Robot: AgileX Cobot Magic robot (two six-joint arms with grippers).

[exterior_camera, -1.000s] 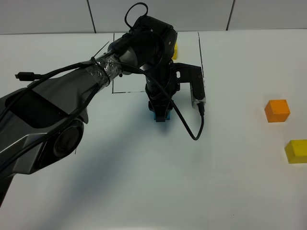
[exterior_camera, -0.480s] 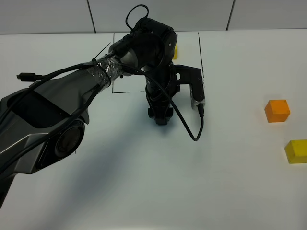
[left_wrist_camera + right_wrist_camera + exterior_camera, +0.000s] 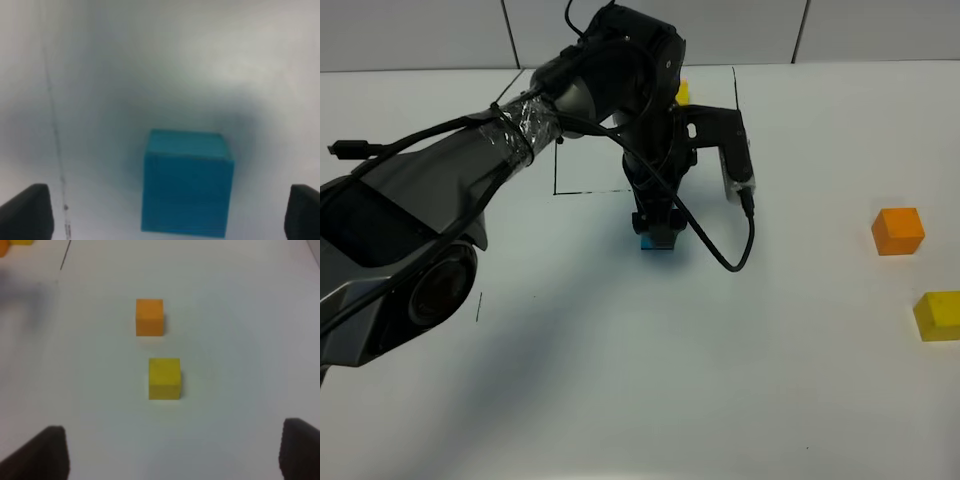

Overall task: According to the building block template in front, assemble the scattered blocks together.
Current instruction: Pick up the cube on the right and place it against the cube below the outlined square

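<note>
- Three loose cubes lie on the white surface (image 3: 620, 390), all outside the black frame (image 3: 590, 192) drawn at its far side.
- We see the blue cube (image 3: 657, 243) just outside the frame's near edge, flat on the surface.
- We find the left end effector (image 3: 657, 230) right above that blue cube (image 3: 186, 185). In the wrist view its fingers (image 3: 25, 212) stand wide apart with clear gaps either side of the cube, so it holds nothing.
- The orange cube (image 3: 898, 230) and the yellow cube (image 3: 938, 315) sit well apart from the frame, off to its right in the high view. They are near each other but not touching.
- We see the right end effector (image 3: 175, 450) open and empty, with the yellow cube (image 3: 164, 378) and orange cube (image 3: 149, 316) ahead of it.
- Inside the frame, the left arm (image 3: 440, 200) hides most of the template (image 3: 682, 92); we can make out only a yellow corner.
</note>
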